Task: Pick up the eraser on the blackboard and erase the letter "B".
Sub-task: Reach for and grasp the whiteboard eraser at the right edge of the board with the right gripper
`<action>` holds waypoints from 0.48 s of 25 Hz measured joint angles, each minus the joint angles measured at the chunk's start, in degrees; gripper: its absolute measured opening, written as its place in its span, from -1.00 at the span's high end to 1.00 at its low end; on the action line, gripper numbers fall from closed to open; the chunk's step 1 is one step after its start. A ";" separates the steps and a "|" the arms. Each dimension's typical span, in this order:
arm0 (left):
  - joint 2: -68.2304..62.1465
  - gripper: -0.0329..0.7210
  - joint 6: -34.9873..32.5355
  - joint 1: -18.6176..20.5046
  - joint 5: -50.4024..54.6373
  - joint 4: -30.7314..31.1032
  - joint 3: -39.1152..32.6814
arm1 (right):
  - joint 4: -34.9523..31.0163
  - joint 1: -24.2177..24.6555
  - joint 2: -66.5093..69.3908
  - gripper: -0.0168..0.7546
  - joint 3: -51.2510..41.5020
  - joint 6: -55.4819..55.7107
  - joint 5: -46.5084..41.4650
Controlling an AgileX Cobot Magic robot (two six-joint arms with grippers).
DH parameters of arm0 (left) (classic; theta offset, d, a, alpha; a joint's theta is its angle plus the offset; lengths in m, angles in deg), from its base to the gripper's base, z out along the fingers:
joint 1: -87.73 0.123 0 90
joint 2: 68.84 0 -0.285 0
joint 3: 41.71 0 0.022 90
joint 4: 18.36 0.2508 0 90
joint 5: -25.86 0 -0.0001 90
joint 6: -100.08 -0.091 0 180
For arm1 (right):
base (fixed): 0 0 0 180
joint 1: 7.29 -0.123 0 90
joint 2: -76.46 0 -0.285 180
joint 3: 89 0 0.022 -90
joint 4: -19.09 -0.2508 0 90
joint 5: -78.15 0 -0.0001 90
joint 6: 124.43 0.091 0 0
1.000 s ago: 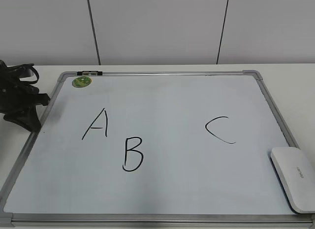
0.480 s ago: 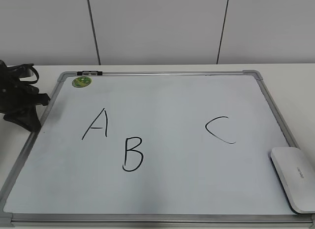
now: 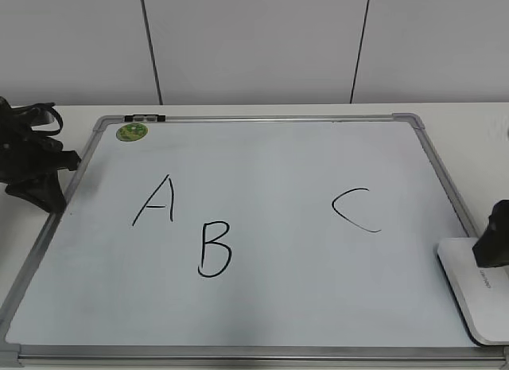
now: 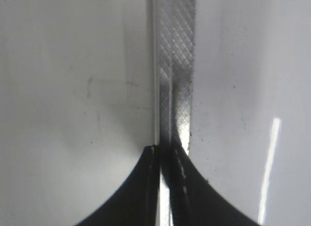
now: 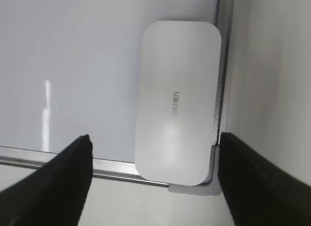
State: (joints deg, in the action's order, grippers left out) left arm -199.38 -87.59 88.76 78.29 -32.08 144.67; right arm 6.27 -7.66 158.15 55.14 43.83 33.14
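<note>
The blackboard (image 3: pixel 262 322) is a white board with a grey frame lying flat on the table. The black letter "B" (image 3: pixel 215 249) is at its lower middle, between "A" (image 3: pixel 156 201) and "C" (image 3: pixel 355 209). The white eraser (image 3: pixel 469 298) lies at the board's near right corner; in the right wrist view the eraser (image 5: pixel 176 102) sits at the frame's corner. My right gripper (image 5: pixel 154 180) is open above the eraser's near end; it shows as a dark shape (image 3: pixel 494 243) at the right edge. My left gripper (image 4: pixel 164 153) is shut over the board's left frame (image 4: pixel 175 65), also seen at far left (image 3: pixel 36 179).
A small round green sticker (image 3: pixel 132 132) and a dark clip (image 3: pixel 145 117) sit at the board's far left corner. A white wall stands behind the table. The white table top (image 3: pixel 477 139) shows to the right of the board.
My right gripper has come into the exterior view at the right edge, over the eraser. The left arm, the board and the eraser have not moved.
</note>
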 joint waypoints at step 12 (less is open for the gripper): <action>0.00 0.88 0.00 0.00 0.04 0.00 0.04 | 17.90 -8.56 4.58 -0.62 0.56 18.71 2.93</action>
State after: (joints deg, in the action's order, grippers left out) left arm -199.38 -87.59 88.76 78.33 -32.08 144.71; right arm 24.16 -16.22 162.73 55.70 62.54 36.07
